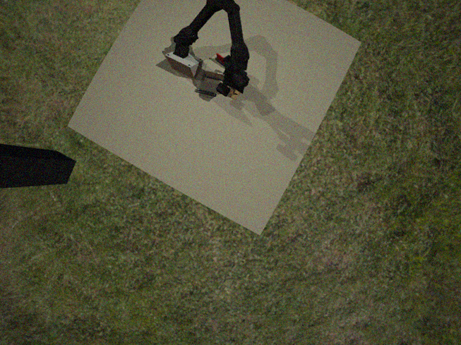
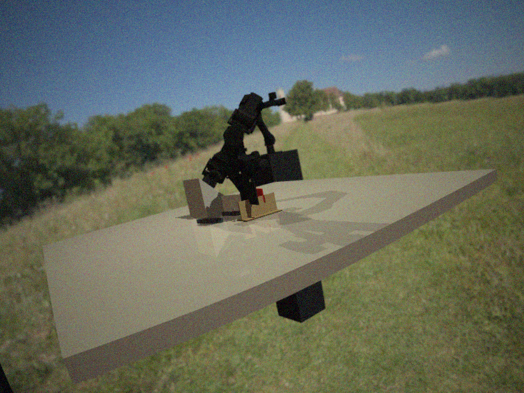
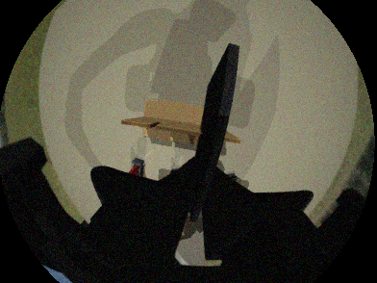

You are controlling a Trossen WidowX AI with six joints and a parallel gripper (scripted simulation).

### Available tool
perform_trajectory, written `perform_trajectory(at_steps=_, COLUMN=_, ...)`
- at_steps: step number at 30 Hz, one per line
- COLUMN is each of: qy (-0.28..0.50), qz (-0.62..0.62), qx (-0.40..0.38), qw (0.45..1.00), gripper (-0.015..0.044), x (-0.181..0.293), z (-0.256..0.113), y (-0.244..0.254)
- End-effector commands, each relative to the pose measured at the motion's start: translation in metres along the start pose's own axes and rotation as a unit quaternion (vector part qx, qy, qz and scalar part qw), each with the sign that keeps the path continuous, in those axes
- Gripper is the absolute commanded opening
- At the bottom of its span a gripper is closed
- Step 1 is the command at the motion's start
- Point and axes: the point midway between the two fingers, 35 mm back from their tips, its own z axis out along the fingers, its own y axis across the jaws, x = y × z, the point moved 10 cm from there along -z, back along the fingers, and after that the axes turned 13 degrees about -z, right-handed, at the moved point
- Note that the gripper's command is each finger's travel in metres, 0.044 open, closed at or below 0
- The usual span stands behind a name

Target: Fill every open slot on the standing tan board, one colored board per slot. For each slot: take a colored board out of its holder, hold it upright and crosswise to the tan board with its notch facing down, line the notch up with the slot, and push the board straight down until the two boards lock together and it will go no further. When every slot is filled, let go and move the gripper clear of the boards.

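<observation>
Your broad beige square tabletop carries the whole job. Over it, the black jointed robot arm folds downward, which suits a straight push. The pale, boxy block with a brown-shaded side stands close by to one side.

Your thin tan slotted board stands upright beneath the black gripper. The claw is nearly closed, pinching a dark, flat board, its colour lost in shadow. You have it crosswise, presumably so its notch can straddle a slot; I can't tell how deeply it sits. Keep it square as you press, or it may bind. The small red board waits behind the tan one, apparently in its holder.
</observation>
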Motion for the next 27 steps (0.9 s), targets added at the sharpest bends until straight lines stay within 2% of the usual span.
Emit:
perform_trajectory(at_steps=1, qy=-0.001, qz=0.003, qx=-0.001, qw=1.0, gripper=0.0, x=0.0, z=0.003, y=0.0)
perform_trajectory(at_steps=27, qy=-0.001, qz=0.003, qx=-0.002, qw=1.0, gripper=0.0, x=0.0, z=0.019, y=0.0)
